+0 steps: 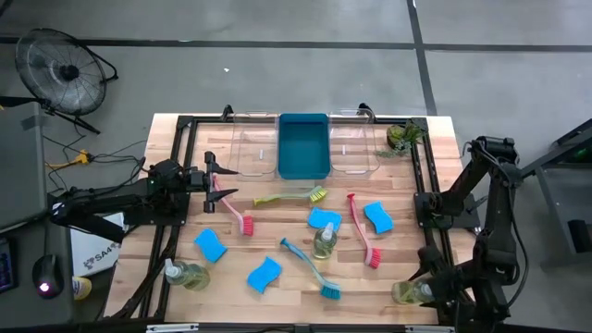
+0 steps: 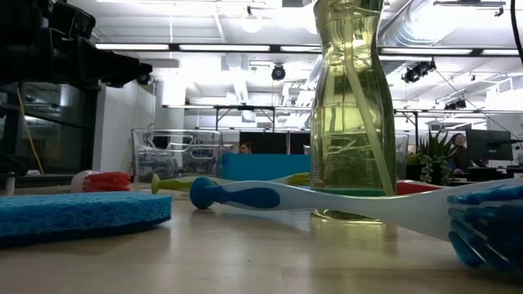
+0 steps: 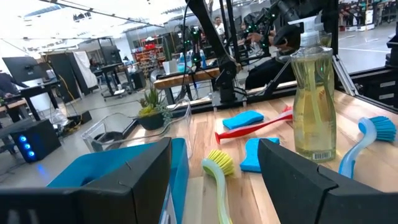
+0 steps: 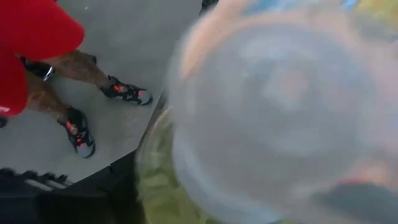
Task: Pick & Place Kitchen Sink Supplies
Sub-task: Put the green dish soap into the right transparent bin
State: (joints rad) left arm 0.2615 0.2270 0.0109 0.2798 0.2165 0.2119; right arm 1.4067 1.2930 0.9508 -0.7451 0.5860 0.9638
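Since my left gripper (image 1: 220,182) hovers part open and empty right over the handle end of the pink brush (image 1: 233,211), whose length runs away toward the table's front, I'd judge that arm nearest.

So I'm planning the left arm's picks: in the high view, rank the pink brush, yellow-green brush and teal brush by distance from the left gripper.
1. Pink brush, right by the left gripper.
2. Yellow-green brush, mid-table below the blue bin.
3. Teal brush, toward the table's front edge.
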